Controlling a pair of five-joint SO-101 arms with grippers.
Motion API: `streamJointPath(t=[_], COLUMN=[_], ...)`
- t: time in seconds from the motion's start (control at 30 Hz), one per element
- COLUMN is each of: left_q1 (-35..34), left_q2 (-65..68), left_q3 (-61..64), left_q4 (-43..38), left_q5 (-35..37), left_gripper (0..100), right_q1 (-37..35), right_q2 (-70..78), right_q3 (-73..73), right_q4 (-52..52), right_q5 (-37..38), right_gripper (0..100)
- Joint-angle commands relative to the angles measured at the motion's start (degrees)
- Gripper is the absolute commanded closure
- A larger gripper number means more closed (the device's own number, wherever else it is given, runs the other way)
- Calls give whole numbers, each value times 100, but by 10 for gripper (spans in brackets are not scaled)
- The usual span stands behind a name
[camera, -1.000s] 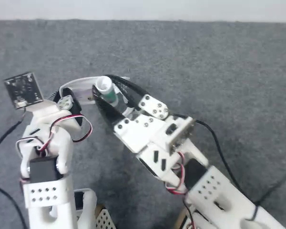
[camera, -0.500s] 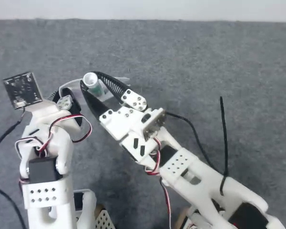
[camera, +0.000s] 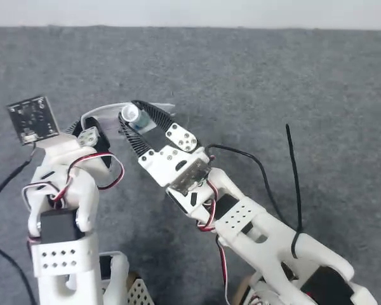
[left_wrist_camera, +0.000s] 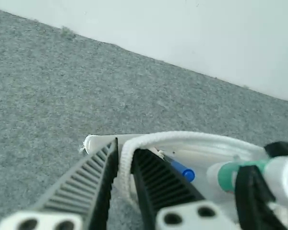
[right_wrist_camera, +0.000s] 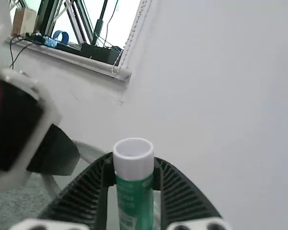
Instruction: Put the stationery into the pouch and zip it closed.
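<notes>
In the upper left of the high view, a white-capped green glue stick (camera: 138, 124) is clamped between the black fingers of the right gripper (camera: 131, 114), at the open mouth of the translucent pouch (camera: 101, 112). The pouch's white rim is pinched tight by the left gripper (left_wrist_camera: 125, 154). A blue pen (left_wrist_camera: 183, 170) is seen lying inside the pouch, low in the left wrist view. All is set on a grey table (camera: 273, 82).

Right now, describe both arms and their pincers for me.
Both arms are blocky white plastic with perforated panels. The left arm carries a dark square circuit board and looped red, white and black wires. The right arm trails a thin black cable. The left pincer and the right pincer have black ribbed fingers on white screwed mounts.
</notes>
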Motion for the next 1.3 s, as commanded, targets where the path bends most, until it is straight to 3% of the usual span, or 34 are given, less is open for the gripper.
streamJointPath(t=[0.0,0.1,0.27,0.37,0.53,0.67,0.87,1.1,1.27], left_q1=[-18,-26,-26,-26,-26,-26,-26,-26,-26], left_q2=[-44,-44,-44,-44,-44,-44,-44,-44,-44], left_q3=[-92,-92,-92,-92,-92,-92,-92,-92,-84], left_q4=[-185,-185,-185,-185,-193,-202,-211,-202,-202], left_q5=[114,114,105,105,105,97,97,97,97], left_gripper=[990,990,990,990,990,990,990,990,990], right_q1=[-31,-31,-40,-48,-180,-356,-470,-435,-198], right_q2=[-57,-92,-444,-919,-1851,-2686,-3547,-3090,-2580], right_q3=[-35,-35,114,334,396,396,396,105,-659], right_q4=[40,347,655,734,1895,2897,3591,3644,4637], right_q5=[211,211,202,202,-158,-598,-659,-730,-1714], right_gripper=[991,950,775,764,764,783,998,991,992])
